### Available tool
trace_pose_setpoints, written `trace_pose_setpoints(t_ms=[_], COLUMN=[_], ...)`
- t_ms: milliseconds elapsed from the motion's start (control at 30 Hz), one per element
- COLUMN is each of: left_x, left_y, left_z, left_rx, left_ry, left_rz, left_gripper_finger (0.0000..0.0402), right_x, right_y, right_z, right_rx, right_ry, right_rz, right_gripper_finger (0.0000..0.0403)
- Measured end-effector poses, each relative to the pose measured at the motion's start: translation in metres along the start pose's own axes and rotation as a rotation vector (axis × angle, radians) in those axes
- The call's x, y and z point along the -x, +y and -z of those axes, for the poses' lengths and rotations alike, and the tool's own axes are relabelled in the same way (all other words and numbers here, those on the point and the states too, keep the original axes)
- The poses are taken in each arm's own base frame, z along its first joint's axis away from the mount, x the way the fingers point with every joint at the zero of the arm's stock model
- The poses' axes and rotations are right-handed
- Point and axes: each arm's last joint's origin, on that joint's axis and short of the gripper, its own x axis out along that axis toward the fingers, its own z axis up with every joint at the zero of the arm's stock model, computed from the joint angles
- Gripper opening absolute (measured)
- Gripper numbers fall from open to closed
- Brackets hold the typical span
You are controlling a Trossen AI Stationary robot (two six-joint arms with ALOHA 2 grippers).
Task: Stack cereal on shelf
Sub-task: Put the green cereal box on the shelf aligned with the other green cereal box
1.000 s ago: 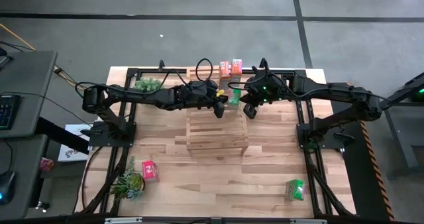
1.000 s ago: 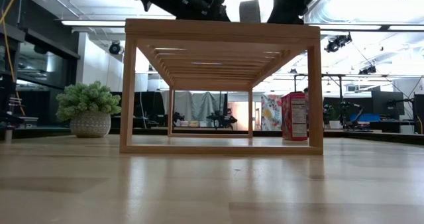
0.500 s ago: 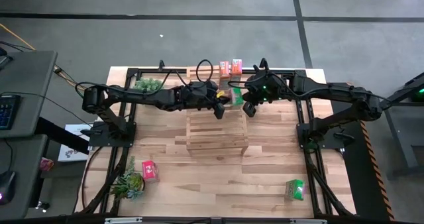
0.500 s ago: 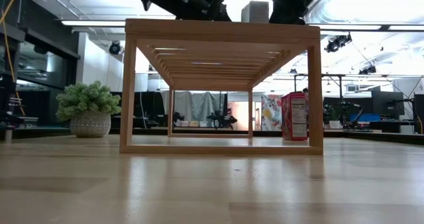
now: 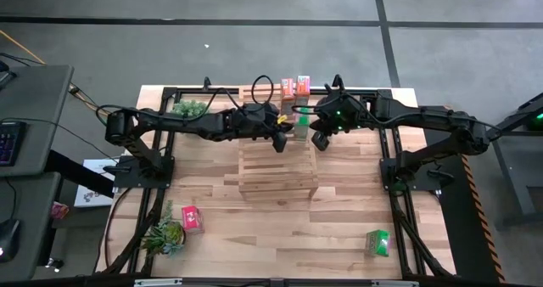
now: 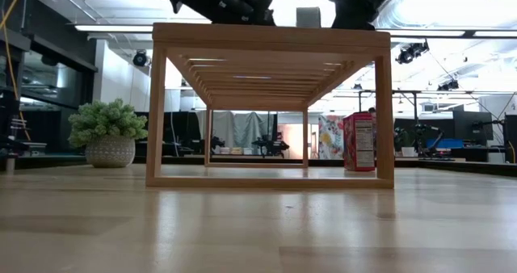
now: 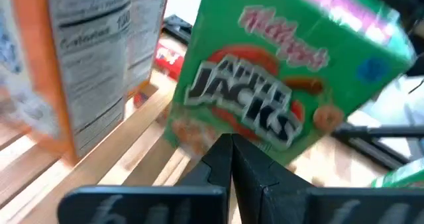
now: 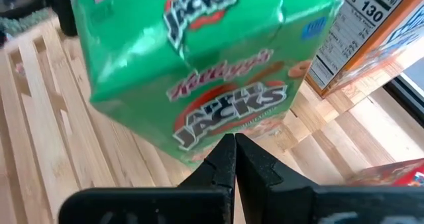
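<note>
The green cereal box (image 5: 301, 123) sits tilted on the far end of the slatted wooden shelf (image 5: 278, 172), between my two grippers. In the low view it shows as a grey box (image 6: 308, 16) on the shelf top (image 6: 266, 37). My left gripper (image 5: 282, 139) is shut at its left side and my right gripper (image 5: 319, 138) is shut at its right side. The box fills the left wrist view (image 7: 291, 85) and the right wrist view (image 8: 199, 65). An orange box (image 5: 288, 87) and a red box (image 5: 303, 85) stand beyond it. My left gripper comes level from the table's left, and its shut fingertips (image 7: 230, 144) meet the lower part of the green box's printed face (image 7: 218, 128). The box leans, with its bottom on the slats. My right gripper comes slanting steeply down from the table's right. Its shut fingertips (image 8: 233, 144) are against the low edge of the opposite printed face (image 8: 225, 128).
A red box (image 5: 193, 218) and a potted plant (image 5: 165, 234) stand near the table's near left corner, and a green box (image 5: 377, 242) near the near right. Another plant (image 5: 188, 109) is at the far left. The near half of the shelf top is bare slats.
The green box has rocked a little on the shelf top. In the low view it looked wider half a second ago and now stands narrower and slightly lower. Both grippers have stayed shut close beside it.
</note>
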Motion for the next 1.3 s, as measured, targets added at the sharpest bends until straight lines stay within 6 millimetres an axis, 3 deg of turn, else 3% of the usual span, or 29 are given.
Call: trace_pose_setpoints(t_ms=[200,433,600,833,1133,1300], left_x=[0.02,0.074,0.122,0.173,0.196,0.196], left_y=[0.013,0.03,0.037,0.053,0.057,0.057], left_z=[-0.009,-0.023,-0.02,0.007,0.013,0.013], left_rx=[-0.055,-0.141,-0.145,-0.032,-0.035,-0.054], left_ry=[0.063,0.148,0.009,-0.195,-0.237,-0.231], left_rz=[-0.061,-0.153,-0.207,-0.15,-0.129,-0.133], left_gripper_finger=[0.0,0.0,0.0,0.0,0.0,0.0], right_x=[0.001,0.025,0.049,0.074,0.086,0.095], right_y=[-0.002,-0.011,-0.018,-0.026,-0.029,-0.031], right_z=[0.006,0.019,0.032,0.045,0.05,0.066], right_rx=[0.044,0.033,-0.071,-0.238,-0.389,-0.589], right_ry=[0.054,0.109,0.123,0.108,0.059,0.272], right_rz=[0.027,0.158,0.231,0.333,0.328,0.203], right_gripper_finger=[0.0,0.0,0.0,0.0,0.0,0.0035])
